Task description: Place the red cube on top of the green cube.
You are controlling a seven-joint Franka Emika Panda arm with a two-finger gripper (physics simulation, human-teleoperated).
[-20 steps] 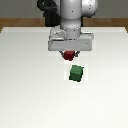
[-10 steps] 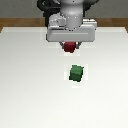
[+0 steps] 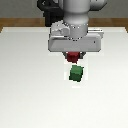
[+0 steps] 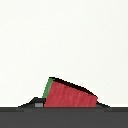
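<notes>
The red cube (image 3: 74,55) is held in my gripper (image 3: 74,57), just under the hand and lifted off the white table. The green cube (image 3: 76,74) sits on the table just below and slightly to the exterior view's right of the red cube, with a small gap between them. In the wrist view the red cube (image 4: 70,95) fills the space between the fingers, and a thin edge of the green cube (image 4: 48,87) shows beside it. The fingers themselves are mostly hidden by the hand.
The white table (image 3: 30,90) stretches all around the cubes. The robot's base and dark body (image 3: 50,15) stand at the far edge, behind the hand.
The hand carrying the red cube rose, then moved toward the green cube and now hangs just above it. The green cube has not moved.
</notes>
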